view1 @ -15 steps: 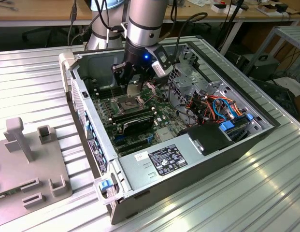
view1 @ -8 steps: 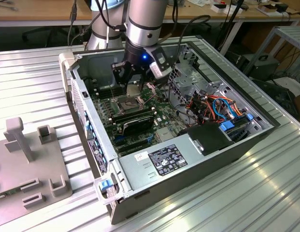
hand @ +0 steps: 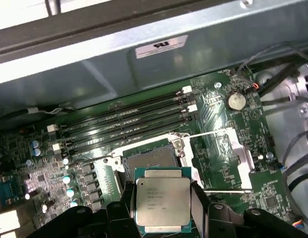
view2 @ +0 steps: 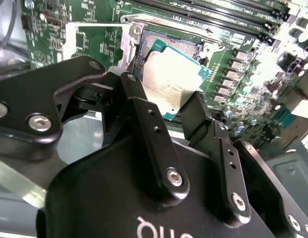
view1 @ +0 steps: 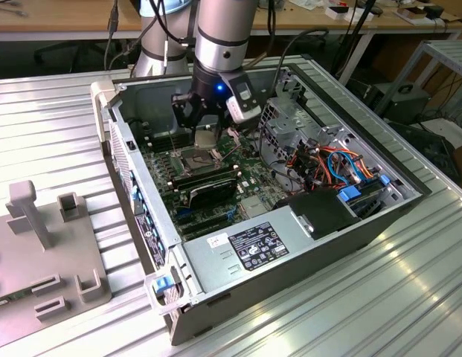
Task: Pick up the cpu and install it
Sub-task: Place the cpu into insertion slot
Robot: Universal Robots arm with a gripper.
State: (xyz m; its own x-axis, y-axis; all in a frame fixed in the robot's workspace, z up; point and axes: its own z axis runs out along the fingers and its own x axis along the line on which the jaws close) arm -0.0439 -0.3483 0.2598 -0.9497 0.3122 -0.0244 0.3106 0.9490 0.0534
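Gripper (hand: 163, 204) is clamped on the cpu (hand: 162, 201), one black finger (view2: 144, 114) on each of two opposite edges, metal lid facing the first wrist view. The cpu is off the board, held over the open socket (hand: 149, 157) and not seated. The socket's hinged plate (hand: 220, 158) is flipped back beside it. Beyond the socket are four memory slots (hand: 124, 124) and a coin cell (hand: 236, 100) on the green motherboard (hand: 213, 106).

In the exterior view the arm (view1: 223, 37) comes down near-vertical from the top centre into the open case (view1: 305, 297), wrist light blue. A power supply (view1: 253, 245) sits at the case's lower centre. The case lies on a ribbed metal table (view1: 52, 126), and a grey fixture (view1: 37, 223) is at lower left. A wooden desk (view1: 67, 15) runs along the top edge, with cables hanging from it.
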